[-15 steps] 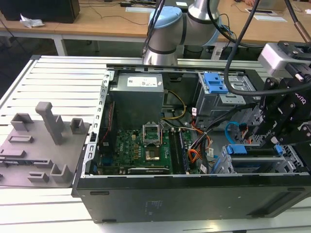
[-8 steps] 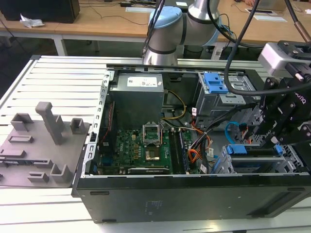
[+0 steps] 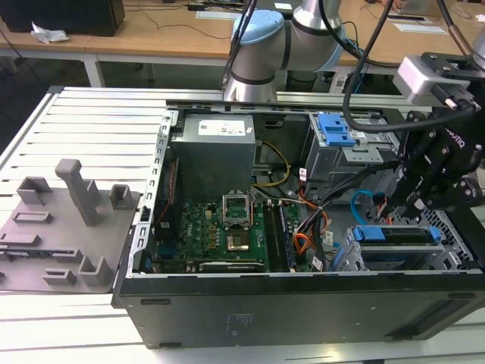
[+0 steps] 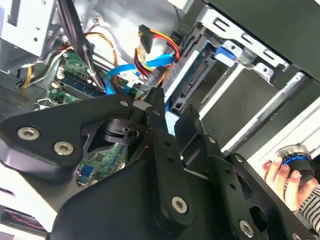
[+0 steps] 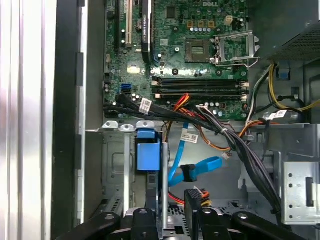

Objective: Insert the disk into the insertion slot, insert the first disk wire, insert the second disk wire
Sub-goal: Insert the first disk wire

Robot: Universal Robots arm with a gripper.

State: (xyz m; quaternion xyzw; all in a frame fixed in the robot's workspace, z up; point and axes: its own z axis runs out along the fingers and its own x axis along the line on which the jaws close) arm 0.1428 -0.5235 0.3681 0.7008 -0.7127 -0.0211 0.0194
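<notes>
The disk (image 3: 395, 235) lies inside the insertion slot (image 3: 347, 259), a low grey cage at the case's front corner on the exterior view's right, with its blue carrier rail on top. The same blue carrier (image 5: 148, 150) sits in the cage (image 5: 115, 167) in the first wrist view. My gripper (image 3: 421, 203) hangs just above and behind the disk. Its black fingers (image 4: 158, 117) stand apart, open (image 4: 174, 109) (image 5: 172, 202), with nothing between them. A blue flat wire (image 5: 197, 169) (image 4: 150, 62) and a connector with red, yellow and orange wires (image 4: 143, 31) hang loose beside the fingertips.
A taller grey cage with blue latches (image 3: 335, 130) stands behind the slot. Black cable bundles (image 5: 235, 142) cross between the motherboard (image 3: 220, 231) and the cages. A person's hand (image 4: 282, 175) holds a round knob outside the case. A grey fixture plate (image 3: 57, 227) lies on the exterior view's left.
</notes>
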